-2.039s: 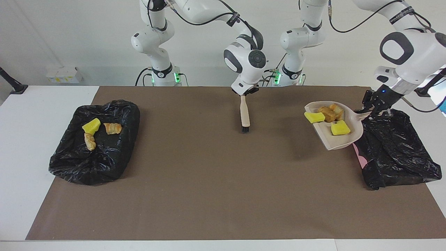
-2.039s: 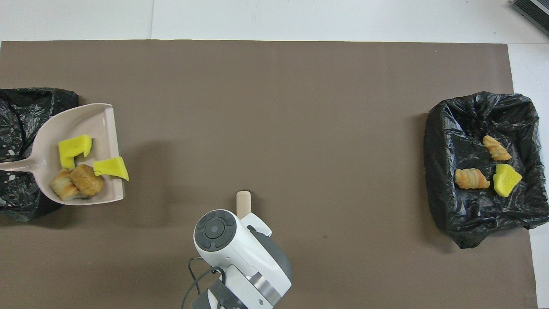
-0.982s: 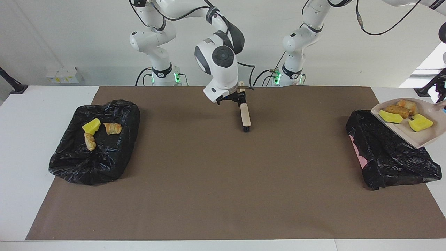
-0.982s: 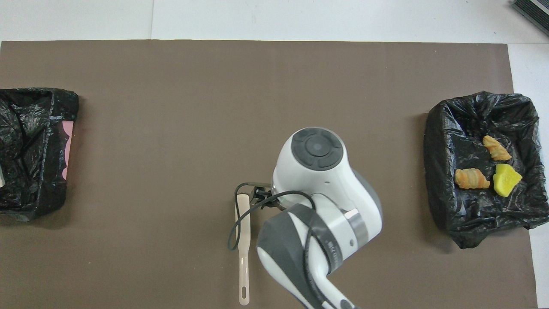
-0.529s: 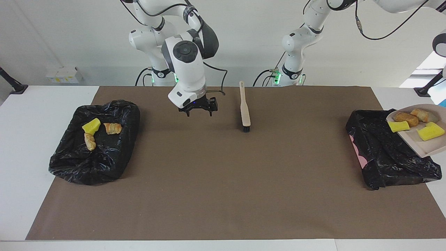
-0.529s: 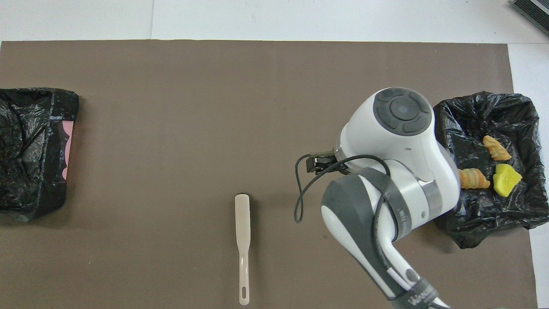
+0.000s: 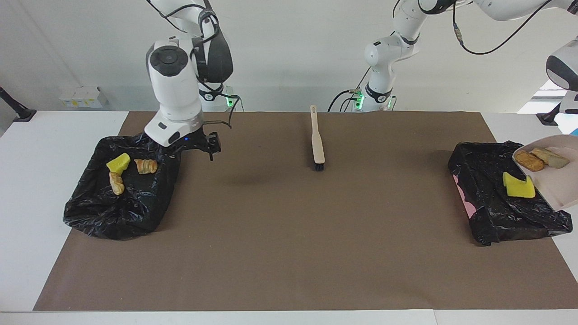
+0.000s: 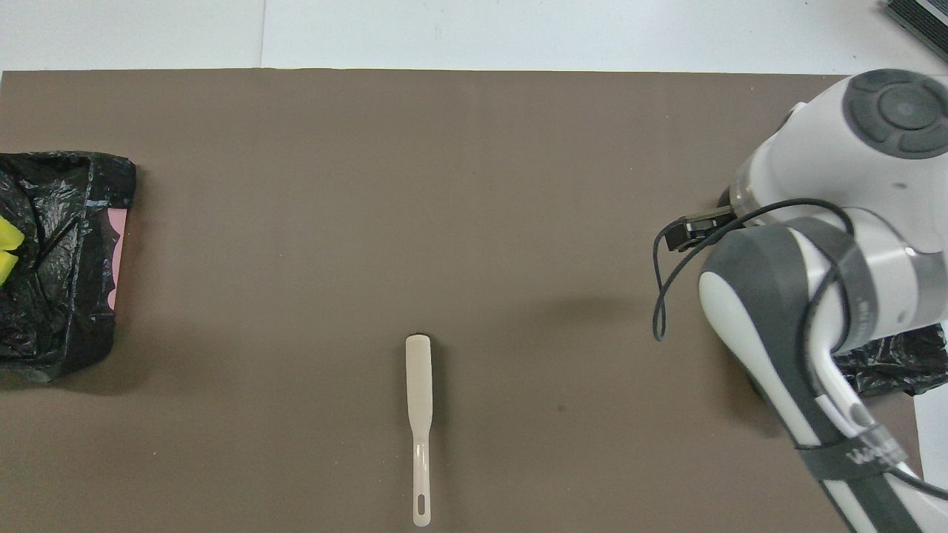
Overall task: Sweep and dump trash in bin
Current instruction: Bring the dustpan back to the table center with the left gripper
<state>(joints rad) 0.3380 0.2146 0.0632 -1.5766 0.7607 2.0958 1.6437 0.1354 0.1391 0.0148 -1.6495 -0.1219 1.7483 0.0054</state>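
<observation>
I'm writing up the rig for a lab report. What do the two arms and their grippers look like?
Both arms are glossy white with rounded joint housings, dark grey round end caps and dark grey bands. Loose black cables run along them. Green lights glow at each base. The right gripper is small and black, with a tiny blue light above it. The left gripper is out of view.

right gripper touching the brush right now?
Apart. The facing view shows the right gripper up by the black bag, with bare brown mat between it and the brush lying mid-table.
</observation>
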